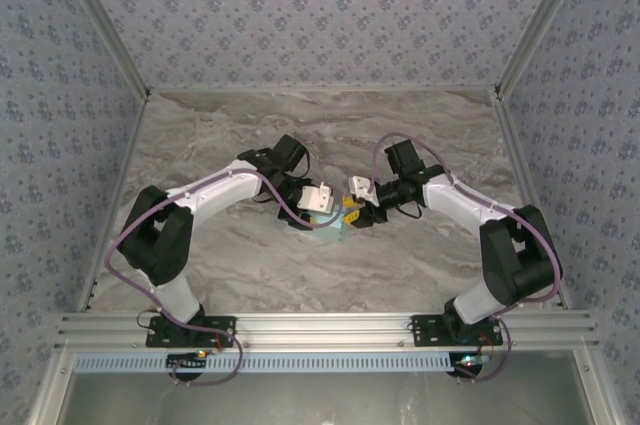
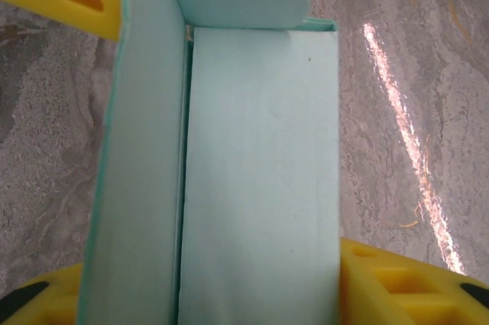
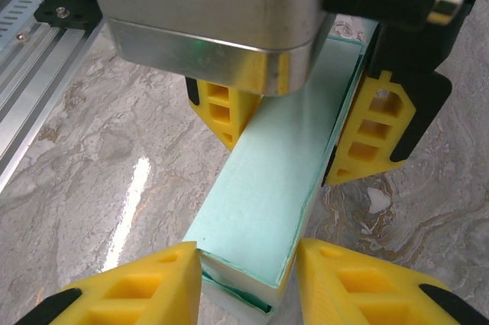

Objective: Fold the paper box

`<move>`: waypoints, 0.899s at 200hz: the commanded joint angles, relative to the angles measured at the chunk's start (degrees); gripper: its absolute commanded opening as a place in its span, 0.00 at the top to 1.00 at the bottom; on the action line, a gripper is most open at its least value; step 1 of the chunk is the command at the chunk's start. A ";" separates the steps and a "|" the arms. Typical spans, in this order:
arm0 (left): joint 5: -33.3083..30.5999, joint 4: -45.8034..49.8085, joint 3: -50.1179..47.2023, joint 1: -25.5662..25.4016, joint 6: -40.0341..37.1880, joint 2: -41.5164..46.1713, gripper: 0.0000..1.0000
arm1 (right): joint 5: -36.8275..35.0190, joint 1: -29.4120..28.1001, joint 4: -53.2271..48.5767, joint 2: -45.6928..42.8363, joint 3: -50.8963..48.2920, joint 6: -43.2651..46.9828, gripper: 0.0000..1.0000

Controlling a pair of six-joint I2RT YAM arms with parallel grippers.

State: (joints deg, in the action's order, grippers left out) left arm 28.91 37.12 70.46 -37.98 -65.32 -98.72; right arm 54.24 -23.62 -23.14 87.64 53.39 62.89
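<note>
Grey marbled table [image 1: 250,275], patterned blue-grey walls [image 1: 300,5], paper box [image 1: 325,226] mid-table.

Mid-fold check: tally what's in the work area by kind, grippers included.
box: 1
grippers: 2 (left gripper, right gripper, only the left closed on the box)
total: 3
</note>
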 commanded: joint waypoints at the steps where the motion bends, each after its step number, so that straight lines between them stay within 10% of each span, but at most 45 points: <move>1: 0.73 -0.22 -0.58 -0.34 0.02 -0.51 0.51 | -2.21 -0.97 -3.03 -0.90 -1.34 2.06 0.61; 180: -3.10 -9.16 -5.94 -0.36 6.21 0.77 0.57 | -15.21 -4.35 17.49 -12.83 -15.25 -6.53 0.52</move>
State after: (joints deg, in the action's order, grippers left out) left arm 27.99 31.09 66.48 -38.41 -61.58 -96.36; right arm 40.14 -26.96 -11.03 77.69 42.13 60.86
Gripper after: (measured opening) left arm 0.450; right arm 0.467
